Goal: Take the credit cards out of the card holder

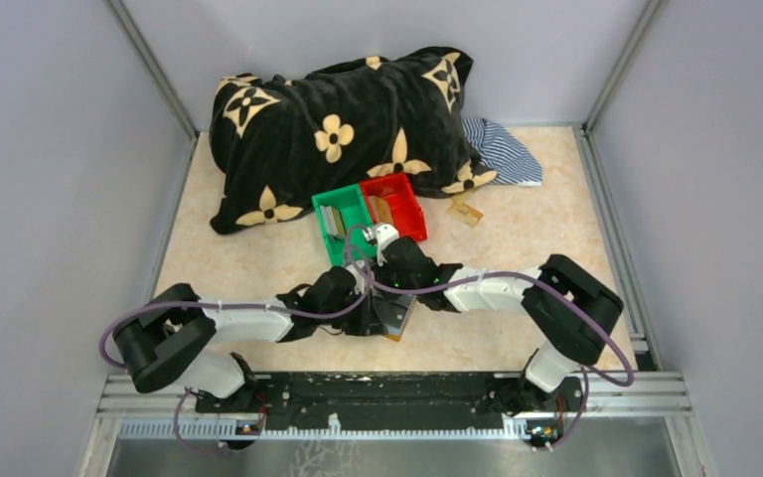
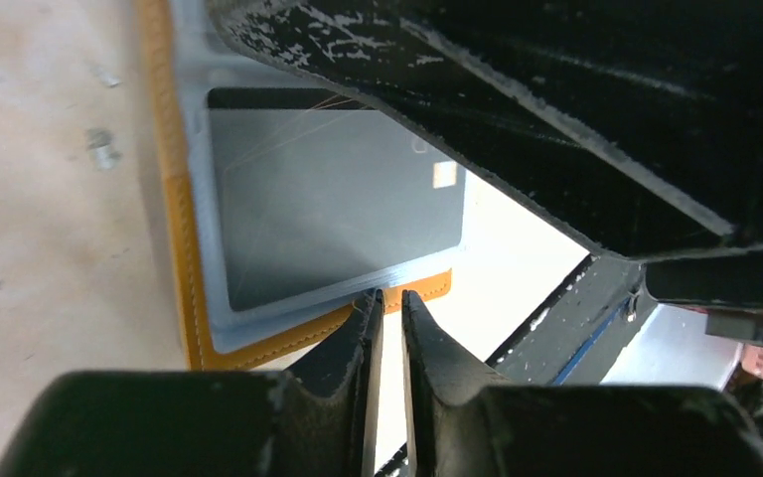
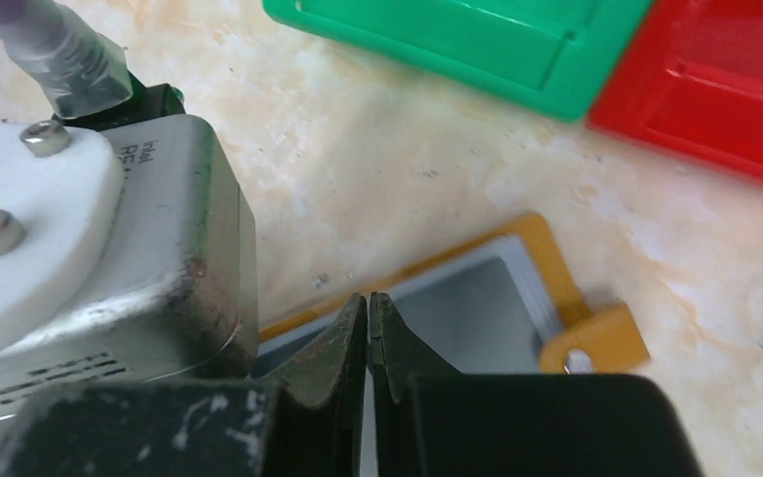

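The card holder (image 2: pixel 181 248) lies open on the table, with a tan rim and grey pockets. A silvery grey card (image 2: pixel 328 209) sits in its pocket. In the top view the holder (image 1: pixel 393 328) is mostly hidden under both grippers. My left gripper (image 2: pixel 387 296) has its tips at the holder's near edge, with a narrow empty gap between the fingers. My right gripper (image 3: pixel 369 298) is shut and empty, its tips over the holder's (image 3: pixel 548 260) grey inside, near the strap tab (image 3: pixel 596 343). Several cards (image 1: pixel 336 221) lie in the bins.
A green bin (image 1: pixel 320 227) and a red bin (image 1: pixel 415 211) stand side by side just beyond the grippers. A tan card (image 1: pixel 465 211) lies on the table to the right of them. A black flowered blanket (image 1: pixel 338 129) and a striped cloth (image 1: pixel 505 151) lie at the back.
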